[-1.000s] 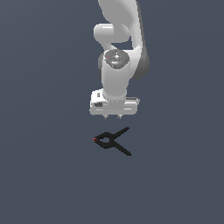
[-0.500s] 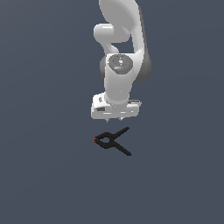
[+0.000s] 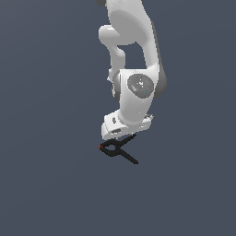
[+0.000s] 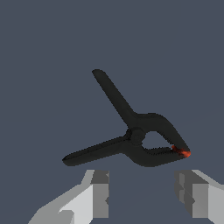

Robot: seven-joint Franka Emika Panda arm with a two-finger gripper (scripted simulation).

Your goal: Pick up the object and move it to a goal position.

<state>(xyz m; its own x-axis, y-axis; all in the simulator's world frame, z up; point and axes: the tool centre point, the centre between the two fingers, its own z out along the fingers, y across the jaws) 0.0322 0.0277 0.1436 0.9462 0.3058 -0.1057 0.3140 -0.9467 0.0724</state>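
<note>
Black spring clamp (image 4: 135, 135) flat on table (image 4: 43, 52), just ahead of the jaws | jaws apart, empty | likely light, rigid, thin | best gripped across pivot

Black spring clamp (image 4: 135, 135) flat on grey floor (image 4: 43, 65), red tip (image 4: 181, 152) near one of two spread fingers (image 4: 100, 192).

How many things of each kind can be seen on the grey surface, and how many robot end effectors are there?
Black spring clamp: 1
End effector: 1, open, with nothing between its fingers
Total: 2
</note>
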